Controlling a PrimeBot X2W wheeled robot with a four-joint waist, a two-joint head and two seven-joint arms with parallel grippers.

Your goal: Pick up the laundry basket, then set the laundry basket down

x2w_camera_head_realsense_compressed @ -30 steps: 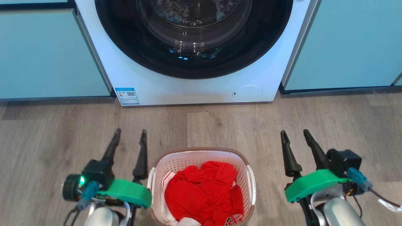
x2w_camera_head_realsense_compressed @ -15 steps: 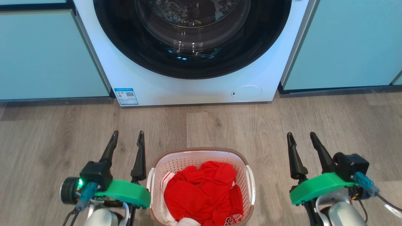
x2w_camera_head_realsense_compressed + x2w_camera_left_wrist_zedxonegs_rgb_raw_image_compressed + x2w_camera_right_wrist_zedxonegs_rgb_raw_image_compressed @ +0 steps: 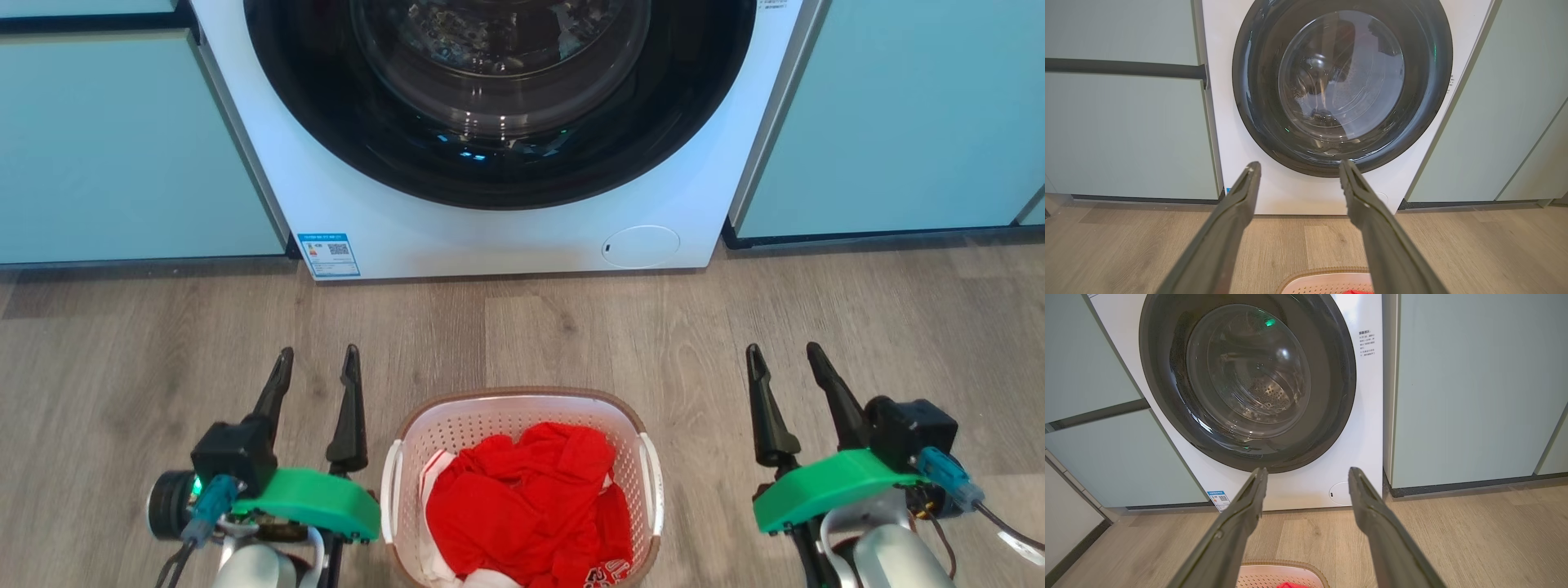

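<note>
Laundry basket [image 3: 522, 393]: upright on floor [image 3: 163, 367], centred in front of washer [image 3: 490, 237], well apart from it. Loaded w/ red clothes [image 3: 522, 506], heaped to about rim height.

L grpr [image 3: 318, 351]: fingers apart, empty, just beside L handle [image 3: 390, 490], no contact.
R grpr [image 3: 781, 349]: fingers apart, empty, near R handle [image 3: 651, 482], no contact, gap wider than on L side.
Both pointing fwd toward washer, basket btwn them.

Stage: can't settle from this. Fits arms lined up either side ahead of a grab. Fits equally a basket put down and let go, arms clear. So no call on next move.

Good practice either way (judgement):
- Keep arms mirrored. Uneven L/R gaps + equal travel = one side touching first, probably a shove or yaw.
- Treat handles as the only sane grip pts. Perforated walls likely to flex, rim prob too wide for a clean pinch.
- Go straight in/out at the handles, no dragging along rim. Light plastic on smooth floor, likely to skid.
- Keep basket level whenever off the floor. Soft heaped load, could spill w/ tilt.
- Mind fingertips vs washer door. Clearance looks OK now.
- Judge handle gaps from head view. Wrist views catch just the far rim at bottom edge ( [image 3: 1327, 271], [image 3: 1282, 565]), poor for side clearance.
</note>
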